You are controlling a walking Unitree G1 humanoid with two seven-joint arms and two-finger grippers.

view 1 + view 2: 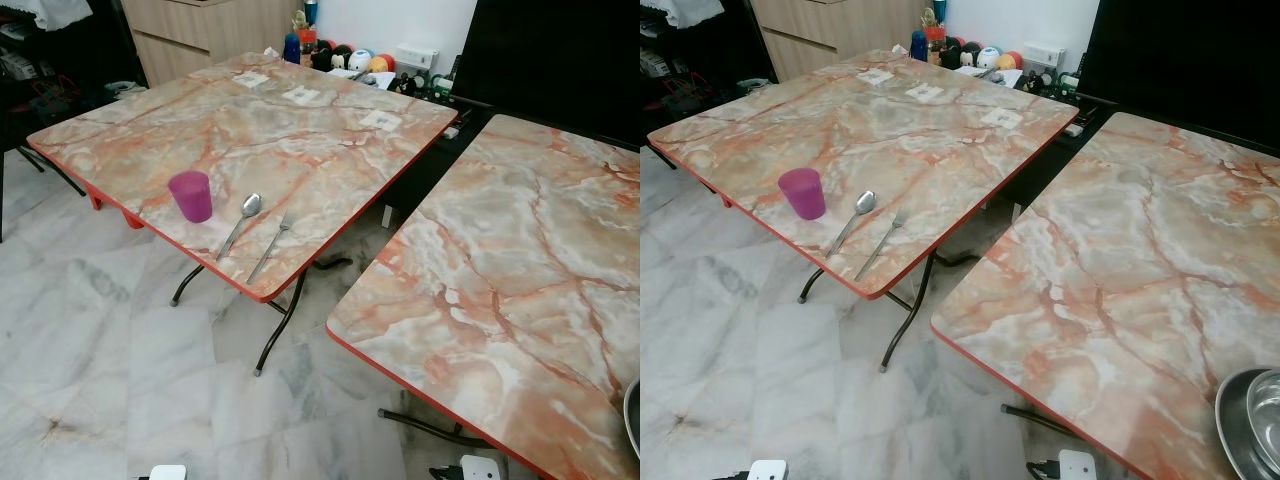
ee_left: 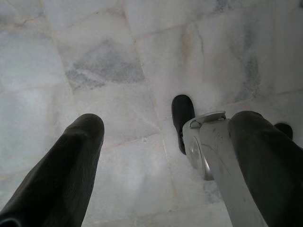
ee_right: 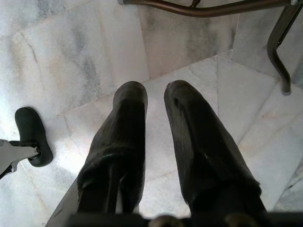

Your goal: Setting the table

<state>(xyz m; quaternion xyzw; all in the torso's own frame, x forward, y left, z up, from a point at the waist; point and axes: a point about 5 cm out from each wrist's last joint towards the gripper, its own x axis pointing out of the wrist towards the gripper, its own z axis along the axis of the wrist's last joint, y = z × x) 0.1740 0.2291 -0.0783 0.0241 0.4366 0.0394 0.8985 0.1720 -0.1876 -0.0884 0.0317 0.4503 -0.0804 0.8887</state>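
So, purple cup [image 1: 190, 195], spoon [image 1: 240, 224] and fork [image 1: 270, 246] sit side by side at the far table's [image 1: 330, 150] 6 o'clock edge, likely one diner's place. Steel bowls [image 1: 1252, 420] at 4 o'clock on the near table [image 1: 1140, 260], probably next to fetch. Left gripper [image 2: 165, 156] hangs over the floor, fingers wide apart; right gripper [image 3: 155, 127] likewise, fingers slightly apart, both empty.

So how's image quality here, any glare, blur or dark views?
Eye views: sharp, evenly lit, soft sheen on the near table and floor, purple cup crisp. Left wrist view: dim, left gripper fingers soft-focus. Right wrist view: right gripper sharp, floor glare at left.
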